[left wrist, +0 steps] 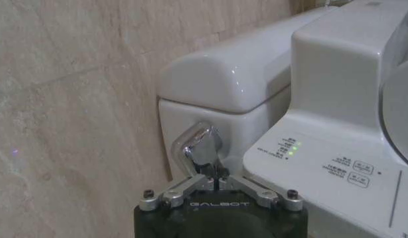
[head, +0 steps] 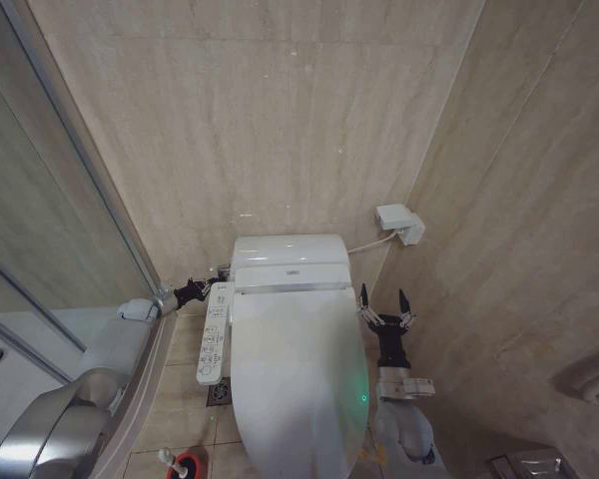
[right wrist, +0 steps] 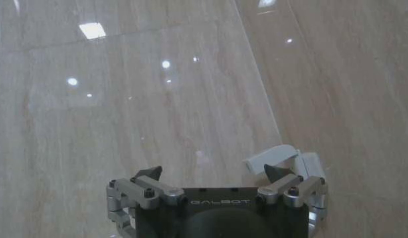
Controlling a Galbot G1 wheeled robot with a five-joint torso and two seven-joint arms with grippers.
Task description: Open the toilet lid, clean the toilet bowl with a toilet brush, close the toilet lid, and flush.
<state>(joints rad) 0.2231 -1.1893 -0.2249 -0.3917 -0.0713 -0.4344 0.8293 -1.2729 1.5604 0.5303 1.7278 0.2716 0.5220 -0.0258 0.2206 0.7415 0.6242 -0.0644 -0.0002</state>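
Observation:
The toilet lid (head: 298, 374) lies closed, a large white oval, so the toilet bowl is hidden under it. My left gripper (head: 216, 271) reaches to the left side of the white tank (head: 288, 253). In the left wrist view its tips (left wrist: 214, 178) are shut together and touch the lower end of the chrome flush lever (left wrist: 200, 146). To the right of the toilet my right gripper (head: 383, 297) points up at the wall, open and holding nothing (right wrist: 212, 171). The toilet brush (head: 169, 459) stands in its red holder (head: 192, 465) on the floor at the lower left.
A long white button panel (head: 215, 334) runs along the toilet's left side, with green lights (left wrist: 293, 148) lit. A glass shower wall (head: 70, 180) stands at the left. A white wall box (head: 400, 223) with a cable sits behind on the right. The right wall is close.

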